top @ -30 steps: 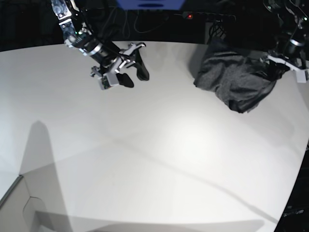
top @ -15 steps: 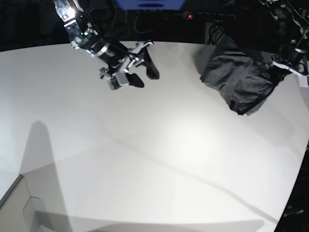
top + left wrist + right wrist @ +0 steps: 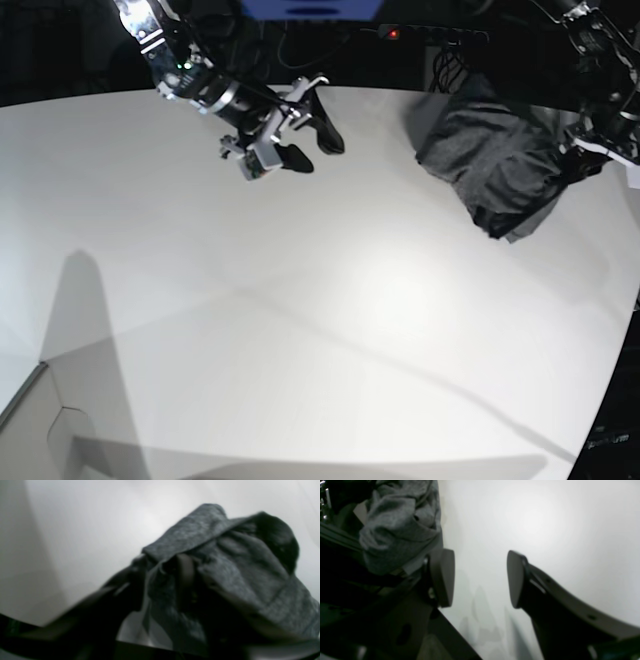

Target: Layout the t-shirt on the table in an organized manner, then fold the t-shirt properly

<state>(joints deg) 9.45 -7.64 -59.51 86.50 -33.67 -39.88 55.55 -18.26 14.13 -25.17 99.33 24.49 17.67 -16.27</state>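
I am a robot with two arms, and I am looking at a big white table (image 3: pixel 300 330).

My t-shirt (image 3: pixel 495 165) is dark grey and soft. In the base view it sits in the upper right of the frame, near the far edge of the table. It is all bunched up in a lumpy heap, not flat. Part of it rests on the table.

My left gripper (image 3: pixel 590 150) is at the far right of the base view, right at the edge of the heap. In my left wrist view the t-shirt (image 3: pixel 225 575) fills the middle and the right of the frame, and it is blurry. Both dark fingers show in front of the cloth in the middle of the frame. I cannot tell if this gripper is pinching the cloth or has let go.

My right gripper (image 3: pixel 305 145) is in the upper middle of the base view, well apart from the heap. It hangs over the bare table. In my right wrist view the right gripper (image 3: pixel 480 580) has its two dark pads (image 3: pixel 442 577) spread wide, with only white table (image 3: pixel 545 525) showing between them. It holds nothing. The t-shirt (image 3: pixel 400 527) shows in the upper left of that frame, beyond the gripper.

A grey shadow (image 3: pixel 90 330) lies on the table in the lower left of the base view.
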